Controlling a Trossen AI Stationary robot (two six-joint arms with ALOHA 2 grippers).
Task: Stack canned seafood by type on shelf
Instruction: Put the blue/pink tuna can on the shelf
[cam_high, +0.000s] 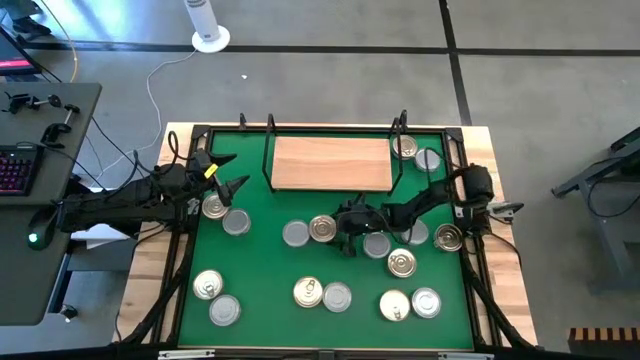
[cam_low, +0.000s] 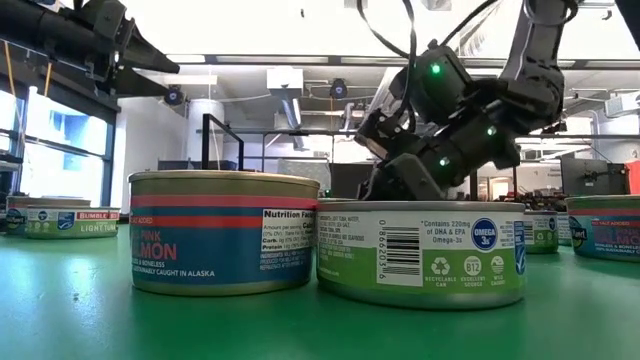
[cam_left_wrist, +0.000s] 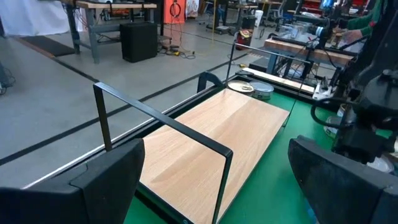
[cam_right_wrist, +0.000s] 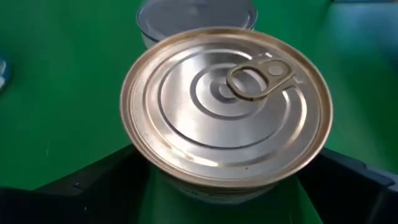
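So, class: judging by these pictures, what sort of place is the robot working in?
Most likely a robotics lab or workshop. Workbenches loaded with equipment stand on a bare concrete floor, exposed ducts run under the ceiling, and a keyboard sits on a desk beside the table.

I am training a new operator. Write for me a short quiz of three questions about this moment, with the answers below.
1. True or false: the shelf already carries a stack.
2. The tin between the fingers of the right end effector has which lid? A) gold-tinted with pull tab B) plain silver-grey C) no lid
3. Fill in: the left end effector, near the shelf's left end, is ___ (open or shut).

Key: 1 false, the board is bare; 2 A; 3 open.
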